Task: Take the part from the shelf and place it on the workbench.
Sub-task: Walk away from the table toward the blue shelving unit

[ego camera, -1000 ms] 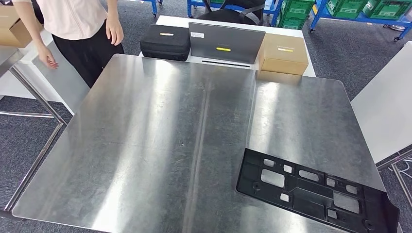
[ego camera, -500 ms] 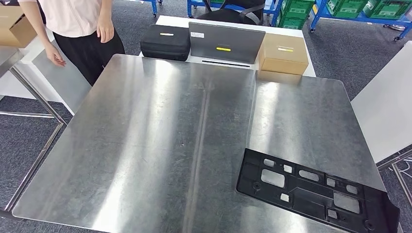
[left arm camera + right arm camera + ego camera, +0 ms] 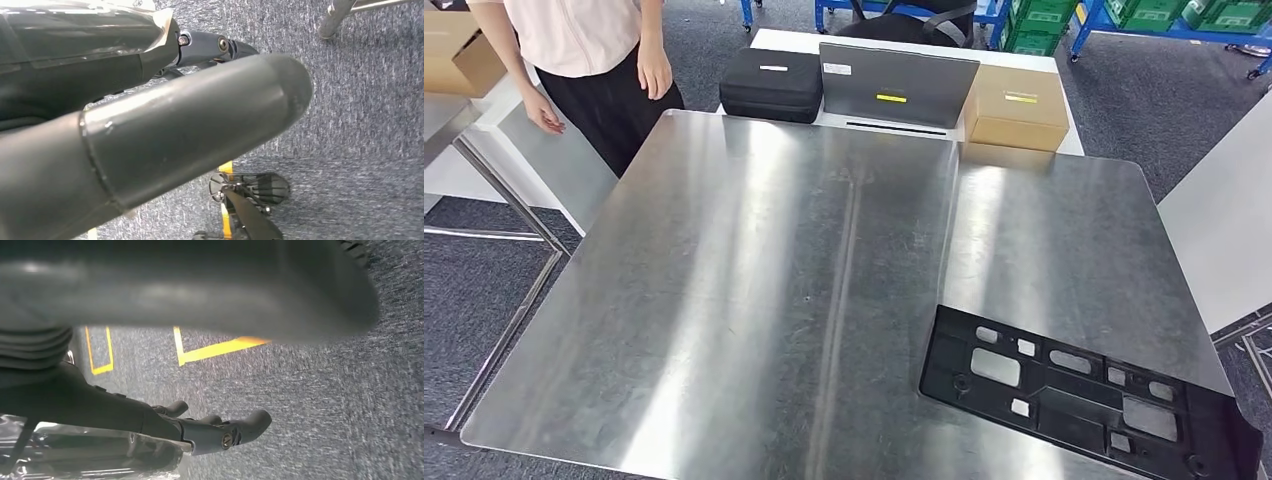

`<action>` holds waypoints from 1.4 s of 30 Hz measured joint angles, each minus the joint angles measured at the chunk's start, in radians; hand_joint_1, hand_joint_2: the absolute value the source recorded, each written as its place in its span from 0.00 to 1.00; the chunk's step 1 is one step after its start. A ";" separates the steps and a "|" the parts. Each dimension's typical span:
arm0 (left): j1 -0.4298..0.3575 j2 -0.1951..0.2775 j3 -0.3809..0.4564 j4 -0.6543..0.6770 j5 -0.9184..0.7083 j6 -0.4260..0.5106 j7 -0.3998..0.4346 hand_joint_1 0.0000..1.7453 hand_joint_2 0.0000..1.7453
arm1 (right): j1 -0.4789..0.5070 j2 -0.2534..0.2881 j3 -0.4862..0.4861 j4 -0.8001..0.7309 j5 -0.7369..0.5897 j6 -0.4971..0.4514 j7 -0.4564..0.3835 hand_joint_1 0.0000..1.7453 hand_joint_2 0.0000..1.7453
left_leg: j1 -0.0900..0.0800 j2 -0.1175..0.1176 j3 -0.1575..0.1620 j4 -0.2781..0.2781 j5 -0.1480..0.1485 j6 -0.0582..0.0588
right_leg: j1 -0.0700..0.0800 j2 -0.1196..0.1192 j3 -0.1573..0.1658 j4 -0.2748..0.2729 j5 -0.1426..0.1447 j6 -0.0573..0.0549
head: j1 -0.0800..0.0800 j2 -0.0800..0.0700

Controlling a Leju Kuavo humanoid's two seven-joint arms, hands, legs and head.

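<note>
The black plastic part [image 3: 1064, 408], a long flat plate with several cut-outs, lies flat on the steel workbench [image 3: 754, 300] at its near right corner, one end reaching the edge. My left hand [image 3: 165, 100] hangs over grey carpet, its thick thumb and dark fingers [image 3: 215, 45] apart and holding nothing. My right hand [image 3: 115, 410] also hangs over the carpet. Its fingers [image 3: 225, 430] are stretched out away from the thumb, with nothing between them.
A person [image 3: 584, 40] stands at the bench's far left corner. Behind the bench, a white table carries a black case [image 3: 772, 84], a grey panel [image 3: 894, 85] and a cardboard box [image 3: 1021, 105]. Another white surface [image 3: 1224, 230] is close on the right.
The whole head picture has shifted slightly, so the camera has moved. The person's hands have shifted a little. The part lies where it was on the bench.
</note>
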 joint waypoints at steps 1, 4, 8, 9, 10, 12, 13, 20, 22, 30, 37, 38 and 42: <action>0.000 0.000 -0.003 0.000 -0.001 -0.001 -0.001 0.00 0.00 | 0.000 0.000 0.000 0.000 0.000 0.000 0.000 0.00 0.00 | 0.000 -0.001 0.000 0.000 0.001 -0.002 | 0.001 0.000 0.029 -0.068 0.033 0.005 | 0.001 0.000; -0.001 0.000 -0.008 0.000 -0.002 -0.002 -0.003 0.00 0.00 | -0.002 0.000 0.000 0.000 0.000 -0.001 0.000 0.00 0.00 | -0.005 -0.005 -0.003 0.004 0.006 -0.018 | 0.012 0.004 0.093 -0.216 0.101 -0.007 | -0.001 0.000; -0.001 0.002 -0.010 0.000 -0.003 -0.002 -0.006 0.00 0.00 | -0.004 0.003 0.000 0.001 0.000 -0.003 0.002 0.00 0.00 | 0.000 -0.006 -0.012 0.017 -0.005 -0.047 | 0.013 0.004 0.079 -0.231 0.117 -0.050 | -0.006 0.000; 0.000 0.003 -0.010 0.000 -0.004 -0.002 -0.007 0.00 0.00 | -0.005 0.005 0.001 0.001 0.000 -0.003 0.003 0.00 0.00 | 0.003 -0.005 -0.023 0.045 -0.032 -0.053 | 0.009 0.002 0.078 -0.235 0.122 -0.063 | -0.008 0.000; 0.000 0.003 -0.011 0.000 -0.005 -0.002 -0.008 0.00 0.00 | -0.005 0.006 0.001 0.002 0.000 -0.003 0.005 0.00 0.00 | 0.006 -0.003 -0.042 0.095 -0.073 -0.057 | 0.007 -0.001 0.074 -0.236 0.127 -0.072 | -0.010 0.000; 0.000 0.002 -0.012 0.000 -0.005 -0.002 -0.008 0.00 0.00 | -0.005 0.006 0.001 0.002 0.000 -0.003 0.008 0.00 0.00 | 0.009 -0.002 -0.087 0.226 -0.156 -0.066 | 0.013 -0.006 0.064 -0.235 0.133 -0.083 | -0.014 0.000; 0.000 0.002 -0.013 0.000 -0.005 -0.002 -0.008 0.00 0.00 | -0.004 0.006 0.001 0.002 0.000 -0.003 0.009 0.00 0.00 | 0.011 -0.002 -0.098 0.273 -0.176 -0.070 | 0.015 -0.008 0.060 -0.235 0.135 -0.084 | -0.014 0.000; 0.000 0.003 -0.017 0.000 -0.009 -0.002 -0.009 0.00 0.00 | -0.006 0.008 0.002 0.002 0.003 -0.003 0.013 0.00 0.00 | 0.012 0.004 0.085 -0.003 -0.063 -0.058 | 0.024 -0.011 0.055 -0.220 0.144 -0.069 | -0.013 0.000; 0.001 0.002 -0.017 0.000 -0.010 -0.002 -0.010 0.00 0.00 | -0.006 0.008 0.003 0.002 0.003 -0.004 0.013 0.00 0.00 | 0.011 0.004 0.080 -0.012 -0.056 -0.046 | 0.027 -0.011 0.049 -0.220 0.149 -0.057 | -0.013 0.000; 0.000 -0.002 -0.017 0.001 -0.013 -0.002 -0.012 0.00 0.00 | -0.005 0.006 0.005 0.002 0.004 -0.004 0.027 0.00 0.00 | 0.013 0.009 0.043 -0.029 -0.013 -0.018 | 0.018 -0.002 -0.063 0.049 0.027 -0.039 | -0.008 0.000; -0.001 -0.005 -0.017 0.001 -0.018 -0.007 -0.010 0.00 0.00 | -0.007 0.003 0.005 0.003 -0.006 0.044 0.019 0.00 0.00 | 0.010 0.006 0.023 -0.011 -0.001 -0.052 | 0.017 0.006 0.076 -0.229 0.120 -0.046 | -0.012 0.000; 0.000 -0.006 -0.017 0.001 -0.019 -0.008 -0.009 0.00 0.00 | -0.007 0.002 0.005 0.003 -0.007 0.049 0.017 0.00 0.00 | 0.012 0.006 0.019 -0.004 -0.007 -0.056 | 0.015 0.005 0.075 -0.229 0.124 -0.053 | -0.012 0.000; 0.000 -0.006 -0.018 0.002 -0.019 -0.013 -0.008 0.00 0.00 | -0.007 0.002 0.005 0.003 -0.009 0.057 0.012 0.00 0.00 | 0.017 0.005 -0.060 0.186 -0.140 -0.069 | 0.015 0.000 0.061 -0.229 0.144 -0.082 | -0.014 0.000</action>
